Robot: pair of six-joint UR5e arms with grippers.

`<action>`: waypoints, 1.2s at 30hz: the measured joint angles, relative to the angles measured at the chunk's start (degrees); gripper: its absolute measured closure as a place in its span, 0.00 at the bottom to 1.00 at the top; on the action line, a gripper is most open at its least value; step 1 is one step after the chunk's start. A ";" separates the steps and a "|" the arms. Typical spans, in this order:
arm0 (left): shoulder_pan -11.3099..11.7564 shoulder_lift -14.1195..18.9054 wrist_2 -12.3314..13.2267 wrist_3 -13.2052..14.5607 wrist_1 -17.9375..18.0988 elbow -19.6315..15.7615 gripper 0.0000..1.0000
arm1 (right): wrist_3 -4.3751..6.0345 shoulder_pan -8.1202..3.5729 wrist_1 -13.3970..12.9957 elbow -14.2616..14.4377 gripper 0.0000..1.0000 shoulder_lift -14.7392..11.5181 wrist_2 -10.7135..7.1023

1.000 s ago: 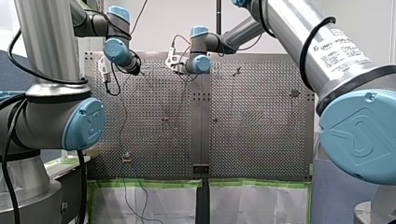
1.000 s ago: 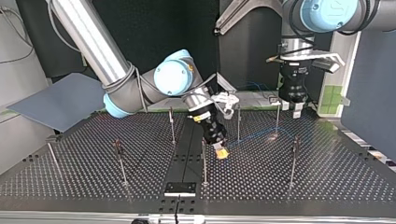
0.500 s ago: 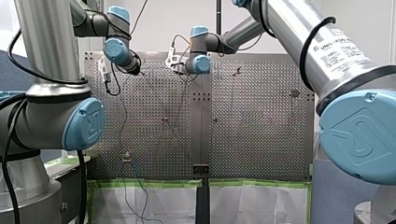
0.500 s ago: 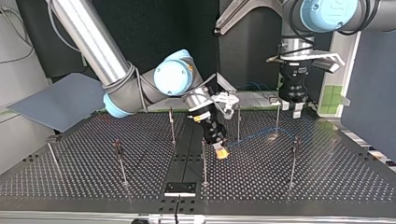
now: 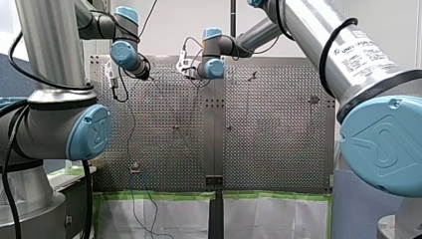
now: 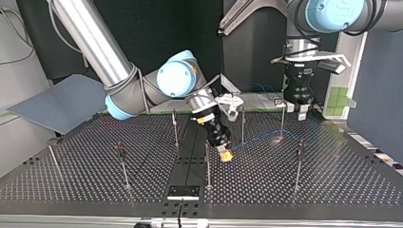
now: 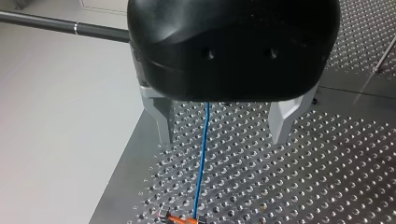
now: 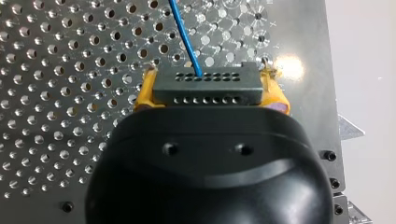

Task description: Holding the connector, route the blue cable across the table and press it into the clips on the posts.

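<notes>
Clamping connector [image 8: 208, 84] between yellow pads [image 8: 145, 91], my right gripper [image 6: 225, 155] tilts low over mid tabletop [image 6: 332, 175], just beside post [image 6: 207, 164]. Blue cable [image 8: 186, 39] leaves connector, runs across perforations. My left gripper [image 7: 223, 140] spread wide, cable passing between fingers [image 7: 161, 116], clear of both.

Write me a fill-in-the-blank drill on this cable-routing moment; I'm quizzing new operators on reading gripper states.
My right gripper is shut on the ___. The cable leaving that part is ___ in colour. My left gripper stands ___, with the cable passing between its fingers. The right gripper's pads are ___.
Missing words: connector; blue; open; yellow.
</notes>
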 joint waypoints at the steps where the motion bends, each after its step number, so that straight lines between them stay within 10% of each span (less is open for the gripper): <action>1: 0.00 0.00 0.00 0.00 0.00 0.00 0.00 | 0.00 -0.01 0.00 0.00 1.00 0.00 0.00; 22: 0.38 0.63 -0.51 -0.64 0.64 -0.62 0.00 | -0.15 0.13 0.19 -0.17 1.00 0.15 0.16; 29: 0.61 2.33 -0.95 -3.29 4.21 -3.11 0.00 | -3.80 3.35 3.84 -2.65 1.00 3.81 1.08; 36: 0.63 2.44 -0.97 -3.68 7.20 -3.41 0.00 | -7.20 4.07 7.77 -2.97 1.00 7.62 1.14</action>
